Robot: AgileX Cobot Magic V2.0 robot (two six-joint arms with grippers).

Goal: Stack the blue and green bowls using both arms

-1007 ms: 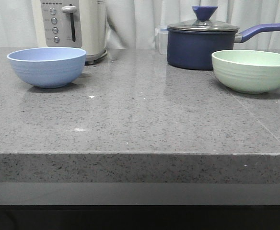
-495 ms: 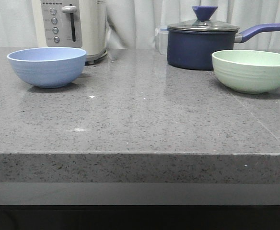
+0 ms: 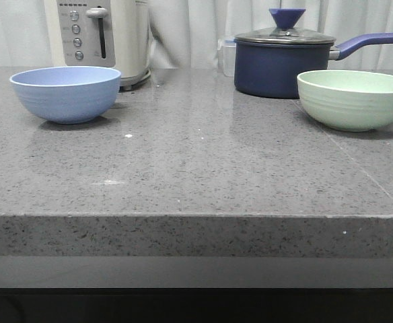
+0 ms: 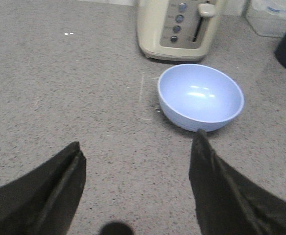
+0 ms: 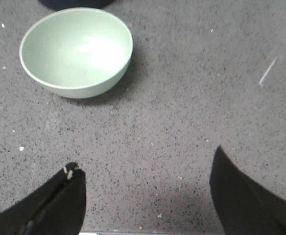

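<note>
The blue bowl [image 3: 66, 93] sits upright on the grey counter at the left, in front of a toaster. It also shows in the left wrist view [image 4: 200, 96], empty. The green bowl [image 3: 355, 99] sits upright at the right, in front of a saucepan. It also shows in the right wrist view [image 5: 76, 51], empty. My left gripper [image 4: 138, 142] is open and empty, short of the blue bowl. My right gripper [image 5: 144, 159] is open and empty, short of the green bowl. Neither arm shows in the front view.
A cream toaster [image 3: 102, 37] stands behind the blue bowl. A dark navy lidded saucepan [image 3: 284, 60] with a long handle stands behind the green bowl. A clear container [image 3: 227, 55] stands beside the pan. The counter's front edge [image 3: 196, 217] runs across the front view.
</note>
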